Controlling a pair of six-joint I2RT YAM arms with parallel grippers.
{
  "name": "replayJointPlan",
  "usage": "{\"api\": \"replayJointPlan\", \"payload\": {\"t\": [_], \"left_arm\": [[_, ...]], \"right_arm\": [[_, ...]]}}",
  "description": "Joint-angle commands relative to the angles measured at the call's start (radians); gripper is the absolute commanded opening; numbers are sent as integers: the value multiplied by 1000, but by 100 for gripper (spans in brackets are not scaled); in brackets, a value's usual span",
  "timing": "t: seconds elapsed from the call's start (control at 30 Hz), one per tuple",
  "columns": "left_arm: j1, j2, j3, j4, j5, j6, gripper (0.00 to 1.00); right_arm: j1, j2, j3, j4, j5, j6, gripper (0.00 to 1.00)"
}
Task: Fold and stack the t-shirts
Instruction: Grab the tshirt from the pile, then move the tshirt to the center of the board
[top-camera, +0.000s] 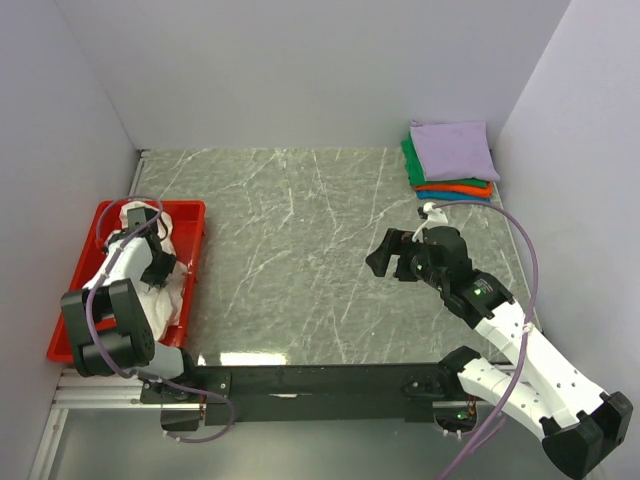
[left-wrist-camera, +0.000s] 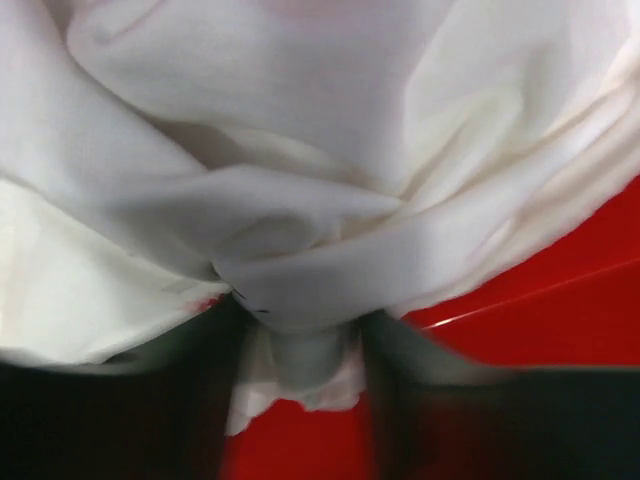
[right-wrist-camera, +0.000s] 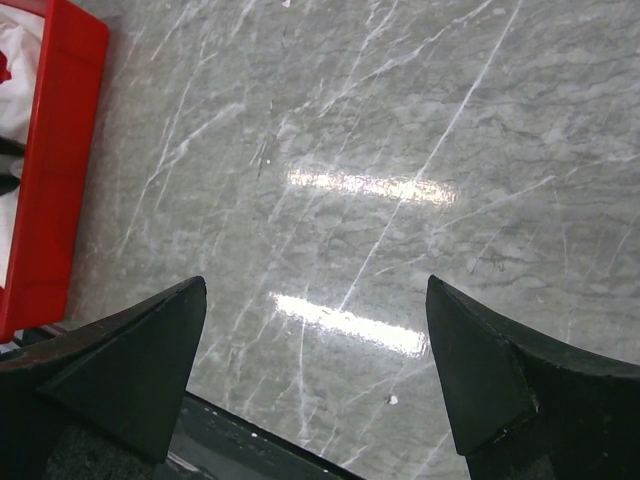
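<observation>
There are five tees. One crumpled white cotton t-shirt (top-camera: 165, 295) lies in the single red plastic tray (top-camera: 190, 215). Four folded tees sit stacked, well beyond the right gripper (top-camera: 392, 257): the lavender t-shirt (top-camera: 452, 148) on top, then the green t-shirt (top-camera: 409, 160), the orange t-shirt (top-camera: 455, 187) and the teal t-shirt (top-camera: 450, 195).

The left wrist view shows the left gripper (left-wrist-camera: 300, 370) clamped on a wad of white cloth between its fingers.

The right gripper's fingers are spread wide, holding nothing, above the grey marble table (right-wrist-camera: 400, 120).

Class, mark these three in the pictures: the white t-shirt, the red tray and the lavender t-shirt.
white t-shirt (left-wrist-camera: 300, 140): left wrist view, middle of the bunched cloth.
red tray (top-camera: 186, 208): top external view, on its far rim.
lavender t-shirt (top-camera: 452, 150): top external view, on its top face.
</observation>
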Motion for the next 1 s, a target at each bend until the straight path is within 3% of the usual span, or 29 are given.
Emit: {"api": "replayJointPlan", "payload": {"t": [0.0,0.03,0.1,0.37,0.6,0.73,0.8,0.83,0.97], "left_arm": [[5,-11,19,6,-14,-13,39],[6,-23,39,2,-20,2,30],[5,-72,67,-17,-43,18,1],[2,-313,306,-37,-17,156,0],[-23,-410,522,101,309,206,0],[-182,-356,688,101,366,249,0],[-348,-313,781,82,307,269,0],[-435,-289,804,77,307,281,0],[-592,-260,828,84,307,271,0]], "right_arm": [[5,3,-5,35,-19,-13,96],[5,3,-6,35,-22,-13,96],[3,1,-5,36,-27,-15,96],[5,37,8,53,-74,-7,96],[5,77,66,64,-108,5,96],[3,81,106,54,-87,2,96],[3,77,120,51,-83,3,96],[5,74,124,48,-80,3,96],[3,55,130,38,-65,8,96]]}}
